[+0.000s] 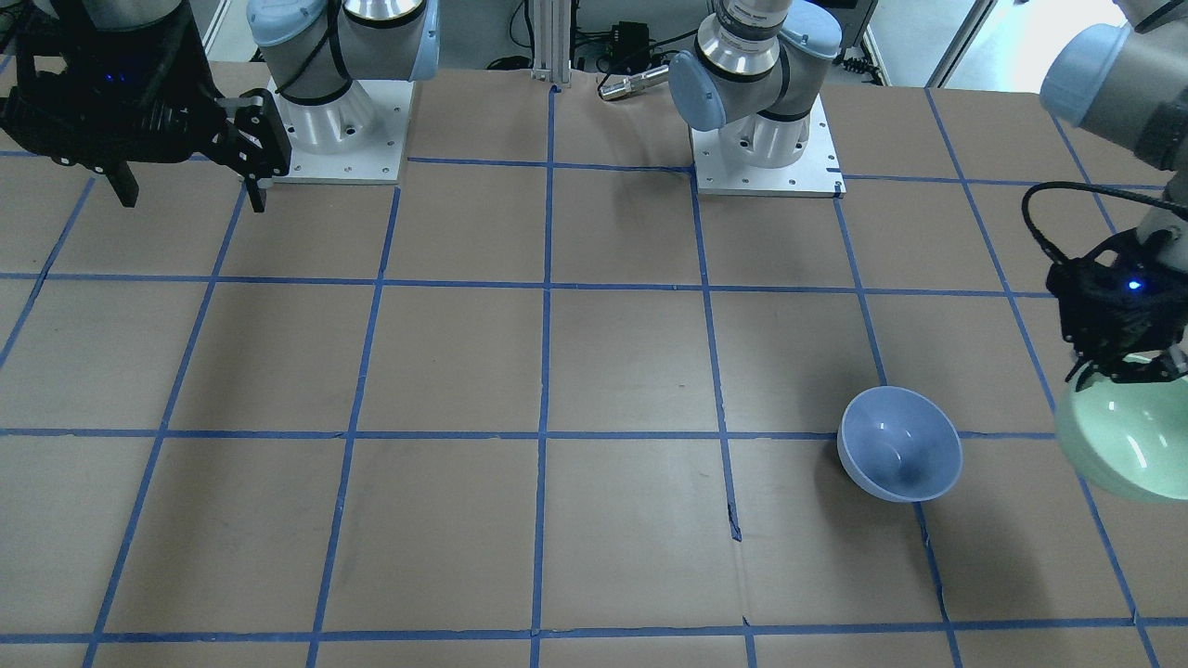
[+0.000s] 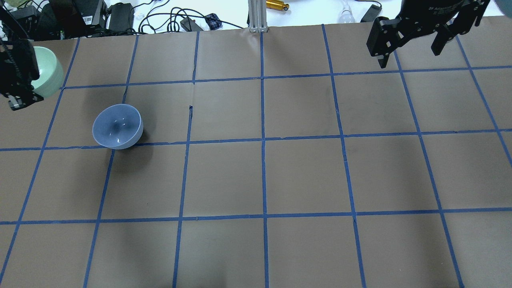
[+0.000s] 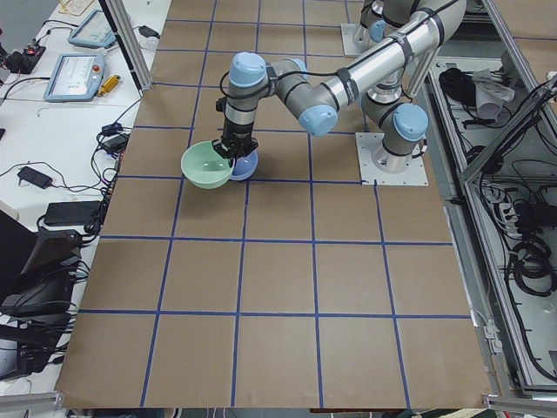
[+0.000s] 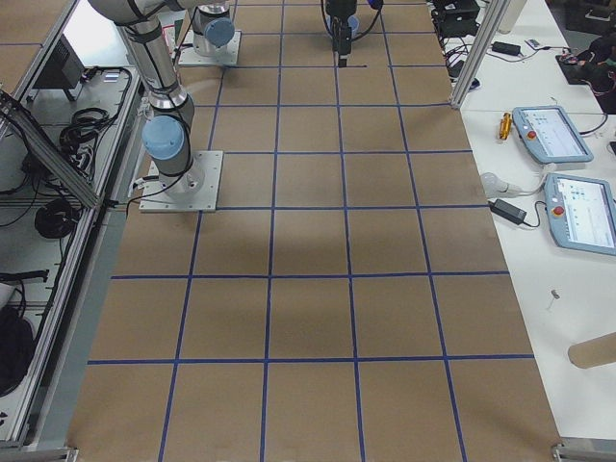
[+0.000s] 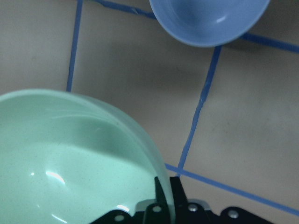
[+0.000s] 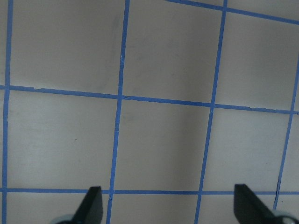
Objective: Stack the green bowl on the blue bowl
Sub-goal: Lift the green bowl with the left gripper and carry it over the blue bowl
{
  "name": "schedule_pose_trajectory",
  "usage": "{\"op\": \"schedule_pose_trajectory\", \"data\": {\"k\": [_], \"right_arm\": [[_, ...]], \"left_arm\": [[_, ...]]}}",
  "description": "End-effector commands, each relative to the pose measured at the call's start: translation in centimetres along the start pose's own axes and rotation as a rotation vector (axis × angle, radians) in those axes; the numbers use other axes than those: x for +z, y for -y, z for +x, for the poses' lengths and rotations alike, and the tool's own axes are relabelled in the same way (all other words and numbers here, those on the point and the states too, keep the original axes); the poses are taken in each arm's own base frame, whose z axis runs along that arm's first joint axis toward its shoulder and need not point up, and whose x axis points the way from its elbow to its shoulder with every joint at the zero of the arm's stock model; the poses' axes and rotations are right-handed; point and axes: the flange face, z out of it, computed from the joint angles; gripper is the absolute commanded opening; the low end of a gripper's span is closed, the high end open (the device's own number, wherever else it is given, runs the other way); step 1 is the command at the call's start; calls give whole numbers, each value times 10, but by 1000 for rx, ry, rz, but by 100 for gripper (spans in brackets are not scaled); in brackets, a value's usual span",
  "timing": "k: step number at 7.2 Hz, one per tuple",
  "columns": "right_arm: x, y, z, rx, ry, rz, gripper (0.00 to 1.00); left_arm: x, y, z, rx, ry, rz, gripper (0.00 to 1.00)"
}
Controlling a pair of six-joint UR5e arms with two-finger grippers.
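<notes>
Left gripper is pinching the rim of the glossy mint-green round bowl, which looks lifted at the far left. The glossy pale blue round bowl sits to its right and a bit nearer, so the left arm's closest. Right gripper is wide open, empty.

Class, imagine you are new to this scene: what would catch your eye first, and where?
The green bowl, pinched at its rim by the left gripper at the left end of the table. Close by but apart, the empty blue bowl stands upright there. The right gripper hangs open far off.
</notes>
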Motion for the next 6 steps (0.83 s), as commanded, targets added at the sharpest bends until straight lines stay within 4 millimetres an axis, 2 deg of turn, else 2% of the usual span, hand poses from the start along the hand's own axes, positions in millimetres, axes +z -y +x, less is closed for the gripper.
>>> {"op": "schedule_pose_trajectory", "data": {"k": [1, 3, 6], "right_arm": [[0, 0, 0, -1, 0, 0, 100], [0, 0, 0, -1, 0, 0, 100], [0, 0, 0, -1, 0, 0, 100]], "left_arm": [[40, 66, 32, -53, -85, 23, 0], [41, 106, 48, -54, -97, 29, 0], [54, 113, 53, -66, -126, 28, 0]]}}
